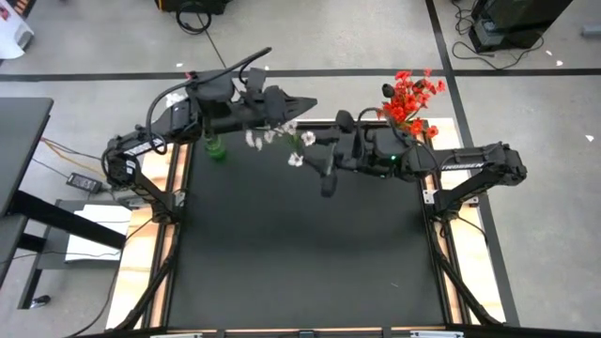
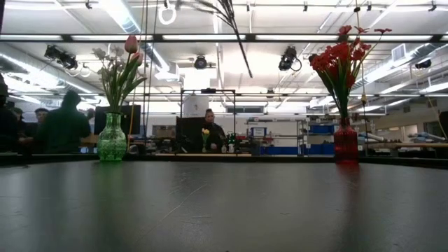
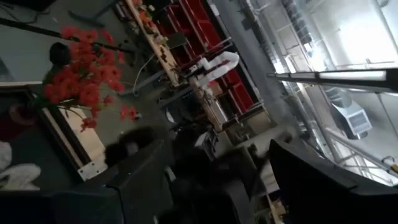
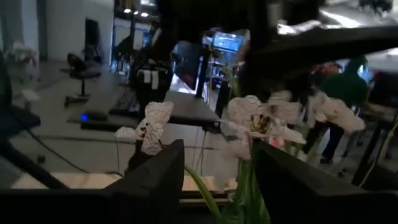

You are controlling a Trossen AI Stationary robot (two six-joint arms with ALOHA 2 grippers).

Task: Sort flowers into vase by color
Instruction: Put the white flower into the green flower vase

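A bunch of white flowers (image 1: 282,136) hangs in the air over the table's far middle. Its blooms (image 4: 255,121) show just ahead of my right gripper (image 1: 319,150) (image 4: 219,174), which is shut on the stems. In the low view only a thin dark stem (image 2: 234,35) slants down from the top edge. My left gripper (image 1: 305,101) (image 3: 217,180) is open, just beyond the blooms, and touches nothing. The green vase (image 1: 216,148) (image 2: 112,143) holds a pink bud (image 2: 131,43) and pale blooms. The red vase (image 2: 345,143) holds red flowers (image 1: 411,99). My right gripper holds the white flowers by their green stems (image 4: 202,186), pinched between the two fingers, below the blooms. The fingers come from the table's right side. The bunch is lifted clear of the table, blooms toward the left, and the stem's free end (image 2: 248,73) hangs down.
Both vases stand at the table's far edge, green at the left and red at the right. The dark tabletop (image 1: 300,253) stretches toward me below the arms. People (image 2: 63,122) stand in the room beyond the table.
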